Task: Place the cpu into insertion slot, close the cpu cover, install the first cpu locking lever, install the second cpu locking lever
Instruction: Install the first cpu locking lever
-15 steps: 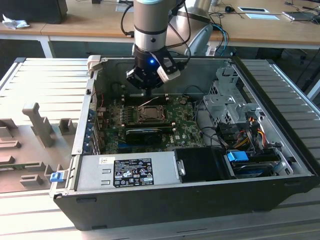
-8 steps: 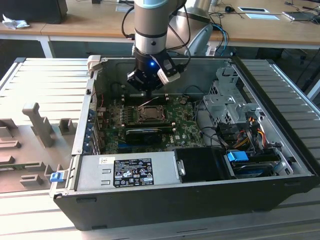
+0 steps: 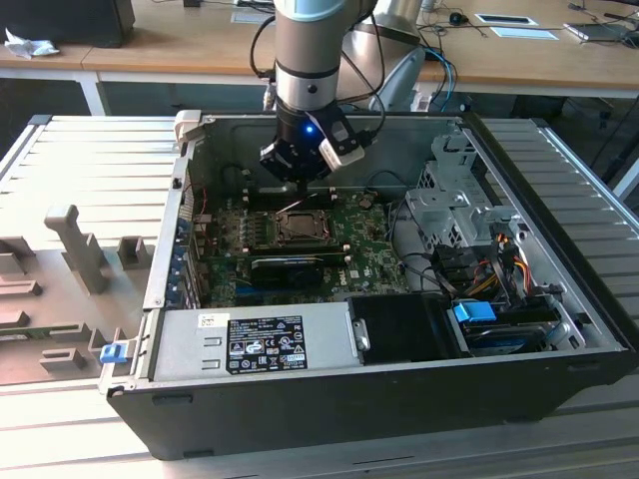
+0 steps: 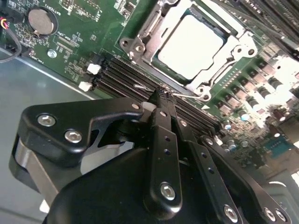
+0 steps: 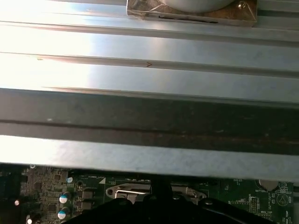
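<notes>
Evidently the cpu (image 4: 189, 42) lay seated in the insertion slot (image 3: 300, 229), silvery face up. In the exterior view it sat on the half of the green motherboard (image 4: 74, 51) farther from the camera. The cpu cover (image 4: 152, 28) lay flat over the chip's rim, its window framing the metal face. A thin wire locking lever (image 4: 183, 95) stood raised at a slant from the cover's corner, its free end over the black memory slots (image 4: 121, 77).

The gripper (image 4: 161, 96) stood right at that wire with its fingers pressed together. Whether the wire was caught between them could not be told. A coin battery (image 4: 41, 21) sat well apart, near a board corner, and the computer case (image 3: 399, 389) walled everything in.

As a judgement, the chip is light, stiff and thin, with delicate contacts beneath, so it is best taken by its bare edges and never forced. The lever looked springy, smooth and likely to slip, and its hooked end seemed the surest hold.
</notes>
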Motion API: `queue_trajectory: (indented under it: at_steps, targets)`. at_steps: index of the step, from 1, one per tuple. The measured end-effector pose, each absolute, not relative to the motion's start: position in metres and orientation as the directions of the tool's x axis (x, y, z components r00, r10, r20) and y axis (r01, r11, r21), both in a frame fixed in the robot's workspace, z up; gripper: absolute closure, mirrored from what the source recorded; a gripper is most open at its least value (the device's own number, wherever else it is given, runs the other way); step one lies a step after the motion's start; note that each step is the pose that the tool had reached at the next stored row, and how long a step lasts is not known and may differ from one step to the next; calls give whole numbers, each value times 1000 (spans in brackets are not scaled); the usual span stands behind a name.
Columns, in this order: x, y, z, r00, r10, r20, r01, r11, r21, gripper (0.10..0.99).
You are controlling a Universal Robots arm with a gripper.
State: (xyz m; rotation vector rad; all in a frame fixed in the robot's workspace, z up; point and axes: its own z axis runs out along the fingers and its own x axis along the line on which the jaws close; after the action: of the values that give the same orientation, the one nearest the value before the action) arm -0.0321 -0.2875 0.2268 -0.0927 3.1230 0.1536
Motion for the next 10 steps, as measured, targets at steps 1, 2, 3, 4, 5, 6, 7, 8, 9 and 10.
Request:
queue_trajectory:
  at_steps: [1, 2, 3, 4, 5, 6, 7, 8, 9, 10]
  targets:
    - [-31, -287, 225, -998, -58, -16, -59, 993, 98, 980]
    - [-28, -286, 223, -998, -58, -16, -59, 993, 98, 980]
    - [-25, -285, 221, -998, -58, -16, -59, 993, 98, 980]
    - [-24, -285, 220, -998, -58, -16, -59, 993, 98, 980]
    - [-22, -285, 218, -998, -58, -16, -59, 993, 98, 980]
    - [-21, -285, 217, -998, -58, -16, -59, 993, 98, 980]
    - [-21, -285, 216, -998, -58, -16, -59, 993, 98, 980]
    - [-20, -285, 215, -998, -58, -16, -59, 993, 98, 980]
    - [-20, -285, 214, -998, -58, -16, -59, 993, 98, 980]
    - [-19, -285, 212, -998, -58, -16, -59, 993, 98, 980]
